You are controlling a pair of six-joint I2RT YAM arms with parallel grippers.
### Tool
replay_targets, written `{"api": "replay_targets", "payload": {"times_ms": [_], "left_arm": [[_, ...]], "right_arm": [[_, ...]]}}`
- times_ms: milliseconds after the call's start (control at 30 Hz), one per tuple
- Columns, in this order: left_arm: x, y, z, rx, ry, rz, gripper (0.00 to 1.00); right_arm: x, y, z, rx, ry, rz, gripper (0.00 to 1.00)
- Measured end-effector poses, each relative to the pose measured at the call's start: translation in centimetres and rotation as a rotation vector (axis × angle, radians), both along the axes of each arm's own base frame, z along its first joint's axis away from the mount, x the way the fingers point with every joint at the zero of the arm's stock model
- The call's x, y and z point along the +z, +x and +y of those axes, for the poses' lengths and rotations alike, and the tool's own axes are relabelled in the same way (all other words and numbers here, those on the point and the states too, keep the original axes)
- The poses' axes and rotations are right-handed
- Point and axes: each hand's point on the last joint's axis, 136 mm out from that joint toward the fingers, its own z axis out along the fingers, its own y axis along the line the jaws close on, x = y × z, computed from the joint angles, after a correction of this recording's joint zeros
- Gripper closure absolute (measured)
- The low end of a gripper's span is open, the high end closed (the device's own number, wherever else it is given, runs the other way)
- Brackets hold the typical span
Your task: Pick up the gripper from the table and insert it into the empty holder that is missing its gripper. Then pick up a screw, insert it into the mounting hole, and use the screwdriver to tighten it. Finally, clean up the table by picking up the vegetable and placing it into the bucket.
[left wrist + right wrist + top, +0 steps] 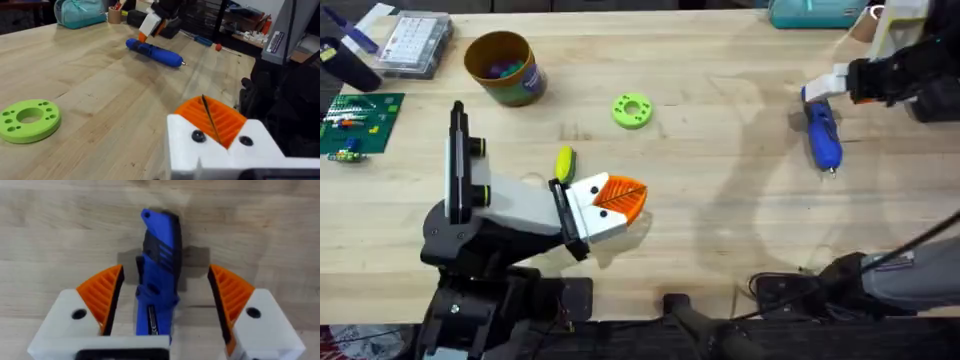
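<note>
Screwdriver (822, 134) lies at the overhead view's right, between the right gripper's (167, 300) spread, untouching pads. Left gripper (620, 197), pressed closed and empty, sits lower centre beside the vegetable (565, 163).

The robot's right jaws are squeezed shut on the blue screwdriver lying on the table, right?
Not quite. The right wrist view shows the right gripper with its jaws open, one on each side of the blue screwdriver, with gaps between. The screwdriver is lying on the table, as you said.
</note>
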Motion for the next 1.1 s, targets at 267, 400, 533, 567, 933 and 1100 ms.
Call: {"api": "replay_targets", "payload": {"times_ms": [267,400,533,567,933,1100], "left_arm": [[0.0,0.0,0.0,0.0,0.0,0.0,0.994],[0.0,0.0,0.0,0.0,0.0,0.0,0.994],[0.0,0.0,0.0,0.0,0.0,0.0,0.994],[0.0,0.0,0.0,0.0,0.0,0.0,0.994],[0.0,0.0,0.0,0.0,0.0,0.0,0.994],[0.0,0.0,0.0,0.0,0.0,0.0,0.994]], "right_arm": [[-3.4,0.8,0.1,0.075,0.011,0.042,0.016],[-5.0,1.6,-0.2,0.085,0.009,0.041,0.016],[-5.4,2.0,-0.4,0.086,0.004,0.036,0.016],[-5.4,2.1,-0.4,0.087,0.001,0.032,0.016],[-5.6,3.5,-0.2,0.064,-0.021,0.012,0.016],[-5.6,3.4,0.2,0.056,-0.06,0.041,0.016]]}}
